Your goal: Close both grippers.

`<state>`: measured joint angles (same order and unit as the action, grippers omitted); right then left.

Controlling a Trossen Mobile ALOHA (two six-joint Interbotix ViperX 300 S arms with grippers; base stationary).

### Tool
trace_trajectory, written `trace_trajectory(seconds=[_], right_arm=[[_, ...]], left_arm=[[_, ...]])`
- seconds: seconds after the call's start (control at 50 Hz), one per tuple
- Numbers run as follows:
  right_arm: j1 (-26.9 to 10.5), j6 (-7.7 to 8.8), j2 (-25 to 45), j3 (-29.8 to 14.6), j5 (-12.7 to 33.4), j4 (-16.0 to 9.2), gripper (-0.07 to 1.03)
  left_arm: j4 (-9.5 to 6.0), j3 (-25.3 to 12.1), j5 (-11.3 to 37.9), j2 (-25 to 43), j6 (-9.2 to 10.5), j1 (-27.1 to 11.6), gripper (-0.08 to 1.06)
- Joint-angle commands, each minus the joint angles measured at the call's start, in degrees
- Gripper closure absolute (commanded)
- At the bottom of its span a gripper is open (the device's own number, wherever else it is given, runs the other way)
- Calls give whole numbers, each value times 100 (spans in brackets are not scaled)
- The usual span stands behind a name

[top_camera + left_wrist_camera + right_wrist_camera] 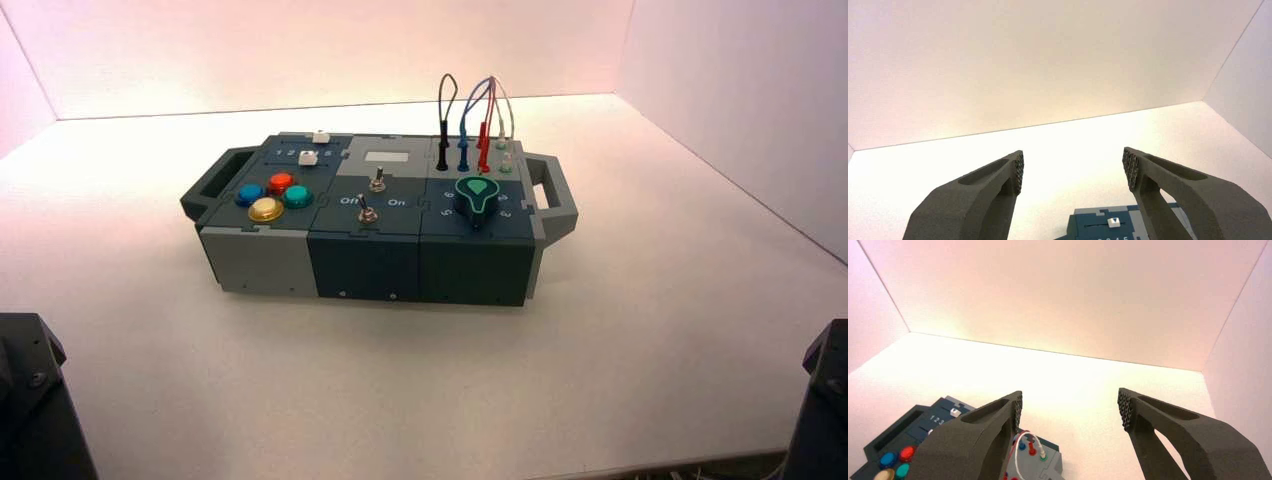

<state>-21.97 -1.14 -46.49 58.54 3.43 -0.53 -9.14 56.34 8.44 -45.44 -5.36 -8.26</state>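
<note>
A: Left gripper (1073,172), seen from its own wrist: fingers (1018,172) spread wide, nothing between the pads, only bare white tabletop (1073,135) showing in the gap. The box (1108,227) lies beyond and below the fingertips, well apart from them, its white slider cap (1112,222) just showing.

B: Right gripper (1070,410), same note. Wide open, holding nothing. The box's wired corner, with its red and white wires (1029,442), sits beyond the inner finger (1015,412), not in the gap.

A: From above, both black bodies sit at the near corners of the table, left (30,400) and right (825,400), far short of the box (375,215).

B: So what could go wrong?

A: Little, I judge. Nothing stands between either pair of pads, so closing should trap nothing. The risk is motion other than closing: if an arm drifts forward toward the box while the fingers come in, the right one could snag a wire loop.

B: Or one closes and the other lags. Both must end shut.
</note>
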Motion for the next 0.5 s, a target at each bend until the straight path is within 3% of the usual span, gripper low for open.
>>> trace_trajectory(seconds=[0.02,0.5], right_arm=[[-9,9,-18,-123,-26,9,-3],[-9,18,-88,-114,70,79,-3]], left_arm=[[0,-158,-26,9,-26,-18,-5],[9,-167,97,-35,-35,-18,-5]])
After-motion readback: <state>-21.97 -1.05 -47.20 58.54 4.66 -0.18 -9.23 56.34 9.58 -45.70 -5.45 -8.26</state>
